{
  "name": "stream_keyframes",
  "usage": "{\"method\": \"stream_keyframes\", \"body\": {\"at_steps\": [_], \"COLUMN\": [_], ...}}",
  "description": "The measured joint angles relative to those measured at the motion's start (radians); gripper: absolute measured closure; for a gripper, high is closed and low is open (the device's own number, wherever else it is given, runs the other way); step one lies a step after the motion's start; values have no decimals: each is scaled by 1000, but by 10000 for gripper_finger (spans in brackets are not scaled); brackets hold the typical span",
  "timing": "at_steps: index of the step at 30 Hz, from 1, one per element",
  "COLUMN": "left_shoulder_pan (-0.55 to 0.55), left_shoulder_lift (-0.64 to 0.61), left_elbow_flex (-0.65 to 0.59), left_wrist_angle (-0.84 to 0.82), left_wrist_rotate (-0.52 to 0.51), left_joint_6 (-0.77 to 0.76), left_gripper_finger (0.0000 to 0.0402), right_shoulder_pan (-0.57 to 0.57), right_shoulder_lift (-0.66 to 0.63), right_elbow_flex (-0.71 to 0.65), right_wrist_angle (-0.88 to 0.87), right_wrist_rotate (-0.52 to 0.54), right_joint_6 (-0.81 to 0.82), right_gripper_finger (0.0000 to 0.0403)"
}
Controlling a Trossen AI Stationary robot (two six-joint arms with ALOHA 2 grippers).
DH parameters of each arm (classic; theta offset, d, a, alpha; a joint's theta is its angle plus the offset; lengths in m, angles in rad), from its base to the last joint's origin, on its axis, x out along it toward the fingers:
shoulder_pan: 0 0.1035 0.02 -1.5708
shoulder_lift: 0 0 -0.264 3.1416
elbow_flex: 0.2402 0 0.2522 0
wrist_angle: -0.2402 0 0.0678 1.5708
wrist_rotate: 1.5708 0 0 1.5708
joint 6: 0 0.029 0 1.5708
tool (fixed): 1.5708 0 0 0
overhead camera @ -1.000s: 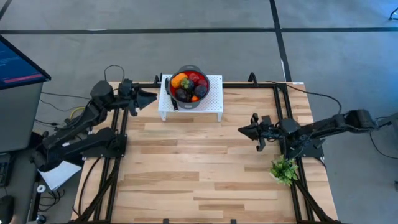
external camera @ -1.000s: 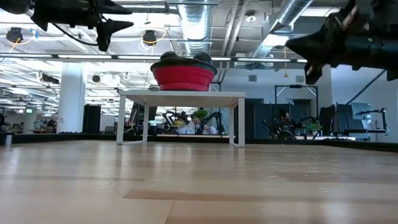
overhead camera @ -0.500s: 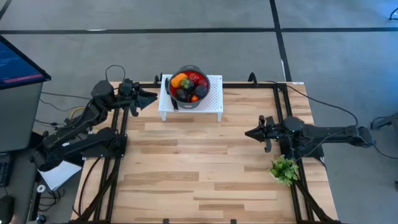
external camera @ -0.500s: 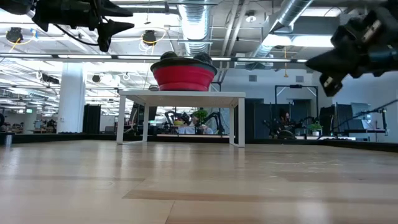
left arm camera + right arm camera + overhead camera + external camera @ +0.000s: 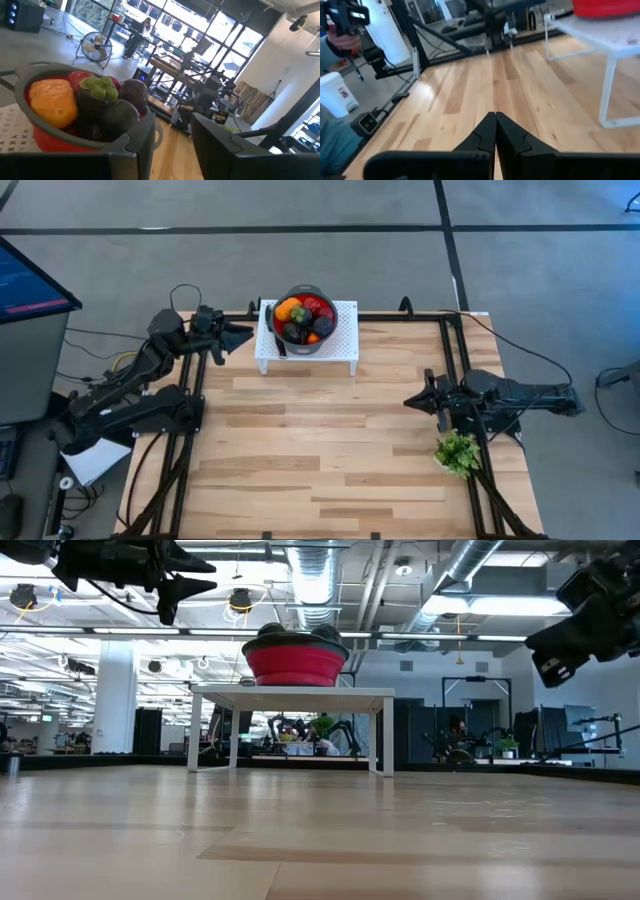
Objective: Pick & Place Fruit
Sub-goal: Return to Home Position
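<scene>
Fruit (image 5: 303, 318) lies heaped in the red strainer bowl (image 5: 295, 665), which stands on the white perforated shelf (image 5: 345, 345) at the far edge of the wooden surface (image 5: 300, 450). No piece shows loose on the wood, so I judge the placing done and the step in hand to be parking the arms. The left claw (image 5: 245, 334) hangs just beside the shelf's left end, its fingers (image 5: 145, 142) parted and holding nothing. The right claw (image 5: 412, 400) hovers over the surface's right side, well apart from the shelf, its fingers (image 5: 487, 135) pressed together on nothing. The next move probably calls for no grasp, only drawing the left arm away without clipping shelf or knife (image 5: 274, 330). Counted: one bowl, one shelf, one knife, one leafy sprig (image 5: 457, 452), two arms. At least six fruit show: two orange, one red, three dark purple; any beneath are hidden.
</scene>
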Motion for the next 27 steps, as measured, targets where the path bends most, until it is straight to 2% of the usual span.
{"method": "stream_keyframes", "body": {"at_steps": [7, 11, 14, 27], "left_shoulder_pan": [0, 0, 0, 0], "left_shoulder_lift": [11, 12, 12, 12], "left_elbow_flex": [0, 0, 0, 0], "left_wrist_angle": [3, 4, 3, 3], "left_wrist_rotate": [-39, -41, -44, -44], "left_joint_6": [-7, -7, -8, -2], "left_gripper_finger": [284, 285, 285, 285], "right_shoulder_pan": [50, 64, 70, 66], "right_shoulder_lift": [-13, -13, -13, -12], "right_elbow_flex": [-17, -59, -75, -80], "right_wrist_angle": [67, 203, 244, 260], "right_wrist_rotate": [102, 101, 98, 105], "right_joint_6": [-49, -89, -107, -151], "right_gripper_finger": [402, 402, 402, 402]}}
